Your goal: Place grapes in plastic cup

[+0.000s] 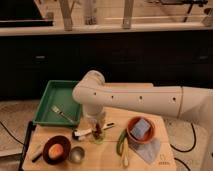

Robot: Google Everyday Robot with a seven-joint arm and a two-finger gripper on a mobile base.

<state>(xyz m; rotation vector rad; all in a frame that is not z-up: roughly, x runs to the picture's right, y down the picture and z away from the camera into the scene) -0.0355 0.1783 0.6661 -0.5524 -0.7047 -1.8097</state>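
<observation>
The pale green plastic cup stands on the wooden table, near its middle. A dark reddish cluster, the grapes, shows at the cup's mouth; I cannot tell whether it rests inside or is still held. My gripper points straight down right above the cup, at the end of the white arm that reaches in from the right. The wrist hides the cup's far rim.
A green tray holding a fork lies at the back left. At the front left are a dark bowl with an orange fruit and a small metal cup. To the right are a white marker, a green vegetable, an orange bowl and a napkin.
</observation>
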